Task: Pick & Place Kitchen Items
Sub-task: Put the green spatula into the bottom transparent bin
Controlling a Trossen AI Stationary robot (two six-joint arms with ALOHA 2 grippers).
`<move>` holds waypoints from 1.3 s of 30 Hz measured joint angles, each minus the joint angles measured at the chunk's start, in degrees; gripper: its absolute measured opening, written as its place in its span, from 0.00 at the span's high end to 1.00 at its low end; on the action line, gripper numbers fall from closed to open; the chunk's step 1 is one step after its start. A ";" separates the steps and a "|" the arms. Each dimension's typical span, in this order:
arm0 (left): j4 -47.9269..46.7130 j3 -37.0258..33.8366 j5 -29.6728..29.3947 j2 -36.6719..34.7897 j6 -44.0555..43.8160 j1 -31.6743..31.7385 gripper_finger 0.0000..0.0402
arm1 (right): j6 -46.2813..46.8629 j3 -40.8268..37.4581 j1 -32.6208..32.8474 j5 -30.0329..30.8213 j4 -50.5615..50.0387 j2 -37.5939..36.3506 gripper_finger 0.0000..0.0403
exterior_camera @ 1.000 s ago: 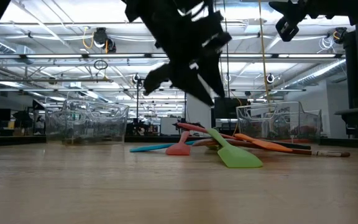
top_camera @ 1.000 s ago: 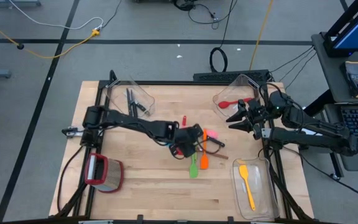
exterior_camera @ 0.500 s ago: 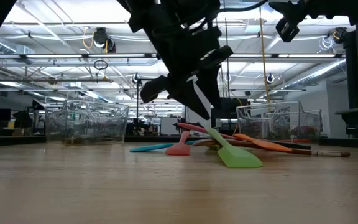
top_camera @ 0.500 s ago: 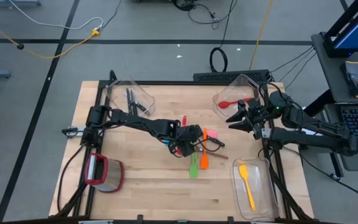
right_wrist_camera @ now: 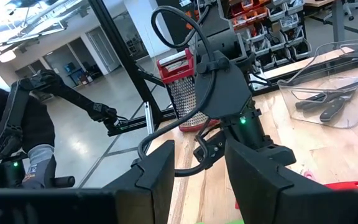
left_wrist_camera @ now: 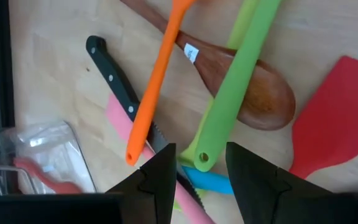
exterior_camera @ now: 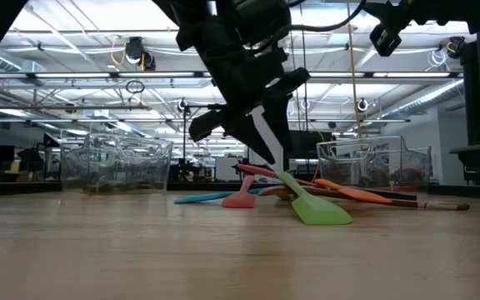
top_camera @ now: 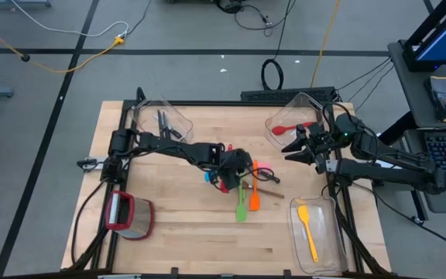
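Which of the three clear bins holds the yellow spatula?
The bin at the table's near right corner; the yellow spatula lies alone inside. The far-left bin holds black-handled knives, the far-right bin a red utensil.

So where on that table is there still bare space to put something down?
Bare wood runs along the near edge, between the red-rimmed container and the bin with the yellow spatula. The middle is crowded: the left gripper hangs open over the utensil pile. The right gripper waits open by the far-right bin.

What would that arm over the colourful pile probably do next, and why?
Probably lower a little and close. The left tool hangs open just above the pile, with the end of the green spatula handle lying between its tips and nothing gripped. The right tool waits beside the far bin.
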 joint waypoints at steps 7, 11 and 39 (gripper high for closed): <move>0.22 -0.01 -0.39 1.35 4.48 0.01 0.64 | 0.02 0.00 0.00 0.02 0.02 -0.02 0.67; 1.57 0.00 -1.39 1.70 6.51 0.02 0.64 | 0.02 0.00 0.00 0.03 0.07 -0.02 0.67; 1.71 0.11 -0.50 3.20 11.72 0.09 0.64 | 1.07 -0.02 0.00 0.26 0.02 -0.02 0.67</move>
